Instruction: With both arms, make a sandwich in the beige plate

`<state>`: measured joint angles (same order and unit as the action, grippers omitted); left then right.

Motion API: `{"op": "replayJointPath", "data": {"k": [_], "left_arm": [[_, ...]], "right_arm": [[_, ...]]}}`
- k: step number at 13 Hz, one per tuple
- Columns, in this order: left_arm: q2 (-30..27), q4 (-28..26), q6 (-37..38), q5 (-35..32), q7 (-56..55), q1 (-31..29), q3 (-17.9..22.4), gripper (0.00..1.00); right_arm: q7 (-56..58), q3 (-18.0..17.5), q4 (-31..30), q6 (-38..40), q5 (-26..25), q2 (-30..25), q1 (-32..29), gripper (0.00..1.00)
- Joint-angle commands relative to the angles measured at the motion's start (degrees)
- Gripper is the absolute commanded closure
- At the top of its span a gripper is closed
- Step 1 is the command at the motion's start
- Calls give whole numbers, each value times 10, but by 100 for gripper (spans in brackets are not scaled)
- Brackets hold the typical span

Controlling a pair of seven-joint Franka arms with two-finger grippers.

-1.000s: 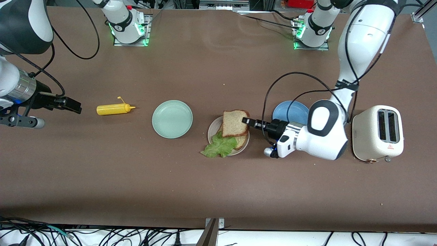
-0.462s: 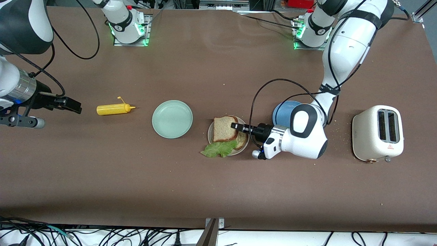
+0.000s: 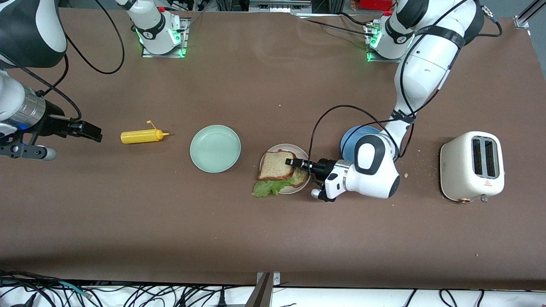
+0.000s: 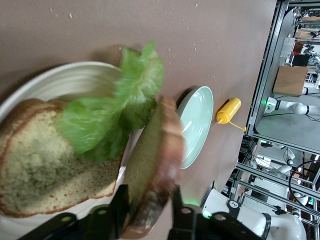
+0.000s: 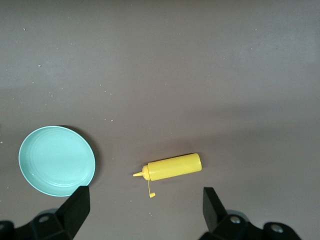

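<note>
The left gripper (image 3: 292, 162) is opening to let go of the top slice (image 3: 276, 165). In the left wrist view (image 4: 147, 210) its two fingers (image 4: 116, 212) sit on either side of that slice (image 4: 150, 165) at the crust. The gripper comes in low and level from 3 o'clock on the front view's clock face, over the rim of the beige plate (image 3: 298, 150). The slice is nearly square and lies close to flat, its edge by the gripper turned to 3 o'clock and its free edge to 9 o'clock, covering most of the plate (image 4: 60, 77). Under it is the lettuce (image 3: 266, 187), which hangs over the rim at 7 o'clock onto the table (image 3: 273, 238). In the wrist view the leaf (image 4: 110, 115) rests on the bottom slice (image 4: 45, 165). That slice (image 3: 302, 175) peeks out at 4 o'clock, under the gripper. The blue plate (image 3: 352, 138) is near at 2 o'clock, partly under the left arm, and the toaster (image 3: 471, 166) stands well apart at 3 o'clock. The mint plate (image 3: 215, 148) is near at 9 o'clock. The yellow bottle (image 3: 143, 136) lies on its side farther out, nozzle toward that plate. Bare tabletop stretches toward 6 and 12 o'clock. The right gripper (image 3: 85, 130) waits over the right arm's end of the table with its fingers spread wide (image 5: 145, 200) and nothing between them.
</note>
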<state>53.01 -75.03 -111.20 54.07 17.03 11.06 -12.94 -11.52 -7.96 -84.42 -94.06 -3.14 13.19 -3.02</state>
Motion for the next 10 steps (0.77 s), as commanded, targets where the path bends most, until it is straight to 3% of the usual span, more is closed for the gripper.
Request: {"op": "replayJointPath", "data": {"k": [1, 4, 7, 10], "left_arm": [[-7, 1, 0, 12, 20, -10, 9, 0], [-17, 1, 12, -61, 20, -40, 7, 0], [-40, 7, 64, -77, 22, -86, 8, 0], [-83, 6, 62, -191, 13, -108, 14, 0]], "right_arm": [[-1, -7, -10, -3, -2, -9, -7, 0], [-2, -7, -10, -3, -2, -9, -7, 0], [-2, -7, -10, -7, 1, -8, -7, 0], [-1, -7, -10, -7, 2, -8, -6, 0]]}}
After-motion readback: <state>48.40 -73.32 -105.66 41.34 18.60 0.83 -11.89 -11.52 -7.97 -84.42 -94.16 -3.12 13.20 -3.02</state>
